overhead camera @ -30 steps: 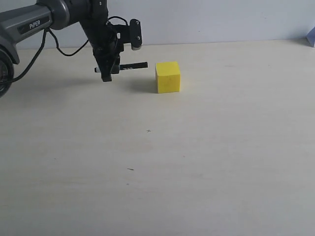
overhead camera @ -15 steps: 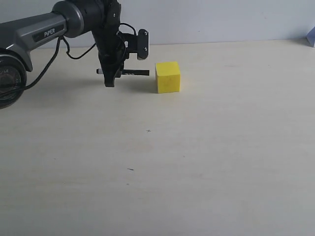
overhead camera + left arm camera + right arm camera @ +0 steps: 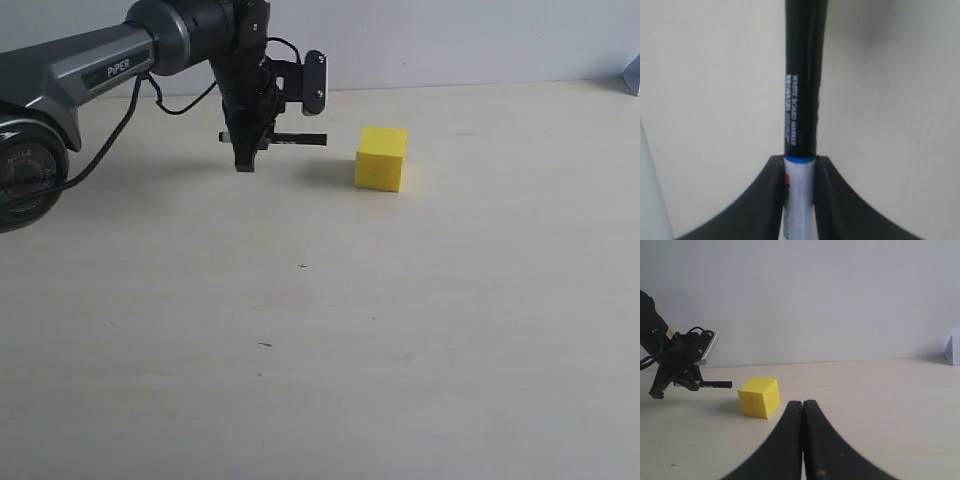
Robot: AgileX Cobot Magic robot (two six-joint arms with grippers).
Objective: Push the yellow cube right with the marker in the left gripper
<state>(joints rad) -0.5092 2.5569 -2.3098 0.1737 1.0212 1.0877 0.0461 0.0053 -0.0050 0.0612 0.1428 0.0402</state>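
Note:
The yellow cube rests on the pale table, turned slightly so that one corner faces forward. My left gripper hangs just to its left, shut on the marker. The marker lies level, its black end pointing at the cube, with a small gap between them. In the left wrist view the jaws pinch the white barrel and the black cap sticks out ahead. My right gripper is shut and empty; its view shows the cube and the marker. The right gripper is outside the exterior view.
A grey wall runs along the table's far edge. A small pale blue-white object sits at the far right edge, also visible as a pale shape in the right wrist view. A loose black cable hangs from the left arm.
My left gripper has travelled right with the marker. The cube has slid right by about its own width and turned a little.

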